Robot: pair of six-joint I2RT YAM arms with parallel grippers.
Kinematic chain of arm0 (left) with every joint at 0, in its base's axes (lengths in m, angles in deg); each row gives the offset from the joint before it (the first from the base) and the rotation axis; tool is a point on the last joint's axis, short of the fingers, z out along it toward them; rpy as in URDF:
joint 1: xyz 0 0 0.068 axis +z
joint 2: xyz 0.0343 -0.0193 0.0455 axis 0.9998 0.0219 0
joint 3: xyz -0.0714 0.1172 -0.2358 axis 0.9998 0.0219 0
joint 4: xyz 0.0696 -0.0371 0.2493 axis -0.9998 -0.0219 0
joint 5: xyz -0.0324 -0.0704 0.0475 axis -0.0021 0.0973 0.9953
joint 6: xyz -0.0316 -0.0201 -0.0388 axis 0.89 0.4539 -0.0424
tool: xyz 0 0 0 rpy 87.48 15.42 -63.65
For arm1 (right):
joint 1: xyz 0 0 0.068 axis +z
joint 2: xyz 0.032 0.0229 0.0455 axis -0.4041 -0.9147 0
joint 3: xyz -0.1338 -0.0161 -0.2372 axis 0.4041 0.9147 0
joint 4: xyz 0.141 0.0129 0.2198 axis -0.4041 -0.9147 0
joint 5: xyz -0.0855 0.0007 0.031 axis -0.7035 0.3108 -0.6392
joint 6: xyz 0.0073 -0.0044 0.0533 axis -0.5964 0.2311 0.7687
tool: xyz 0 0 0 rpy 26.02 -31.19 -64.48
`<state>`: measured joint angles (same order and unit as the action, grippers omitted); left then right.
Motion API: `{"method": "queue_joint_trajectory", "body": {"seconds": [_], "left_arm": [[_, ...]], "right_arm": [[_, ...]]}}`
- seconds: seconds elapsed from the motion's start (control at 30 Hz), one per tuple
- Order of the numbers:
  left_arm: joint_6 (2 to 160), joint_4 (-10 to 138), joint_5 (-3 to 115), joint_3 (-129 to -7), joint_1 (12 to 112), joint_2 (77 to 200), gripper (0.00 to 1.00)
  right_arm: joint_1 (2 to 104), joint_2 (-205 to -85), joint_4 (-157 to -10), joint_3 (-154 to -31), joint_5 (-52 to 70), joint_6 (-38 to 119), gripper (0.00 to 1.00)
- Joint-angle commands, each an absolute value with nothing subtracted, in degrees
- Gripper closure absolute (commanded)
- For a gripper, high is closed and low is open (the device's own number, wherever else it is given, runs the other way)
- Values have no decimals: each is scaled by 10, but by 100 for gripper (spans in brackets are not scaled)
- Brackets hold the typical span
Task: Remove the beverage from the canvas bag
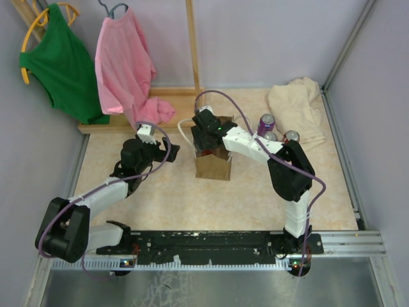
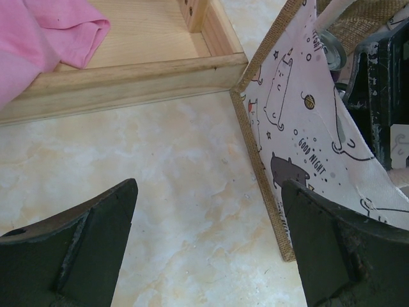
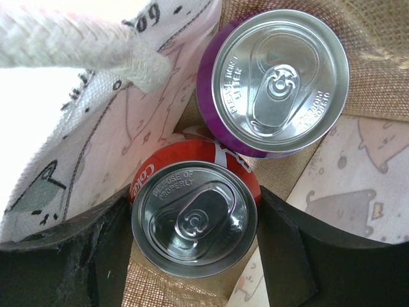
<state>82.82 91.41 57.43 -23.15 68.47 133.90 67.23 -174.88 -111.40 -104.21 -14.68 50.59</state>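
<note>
Red cola can (image 3: 193, 217) is seen upright inside the canvas bag (image 1: 214, 167), lid up. A purple can (image 3: 275, 80) is packed touching it, also upright in the bag. The right gripper (image 3: 193, 246) is lowered into the bag mouth, jaws narrowed onto the red cola can with one finger against each side. Pad contact is partly shadowed, so the grip is judged likely firm, not confirmed. A white rope handle (image 3: 77, 48) is draped across the top-left of the right wrist view, and the printed cat lining is shown on the inner walls.

The bag is stood upright mid-table, just in front of the wooden frame (image 1: 137, 115). The left gripper (image 2: 208, 243) is held low over the table (image 1: 166, 198) just beside the bag's left side, jaws wide with nothing between them.

The surface is a cream marbled top. Three more cans (image 1: 266, 123) are grouped right of the bag, near a cream-beige cloth (image 1: 297, 105) bunched in the far right corner. A pink shirt (image 1: 124, 70) and a green shirt (image 1: 61, 64) are hung at the far left, the pink hem draped onto the frame. The cell is enclosed by plain grey walls.
</note>
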Motion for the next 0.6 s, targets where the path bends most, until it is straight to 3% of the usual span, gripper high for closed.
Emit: {"method": "queue_joint_trajectory", "body": {"seconds": [0.0, 0.57], "left_arm": [[831, 928, 565, -240, 679, 1338, 0], [829, 926, 569, -244, 679, 1337, 0]], "right_arm": [[673, -1742, -1089, -1042, -173, 499, 100], [673, -1620, -1065, -1041, -192, 473, 100]]}}
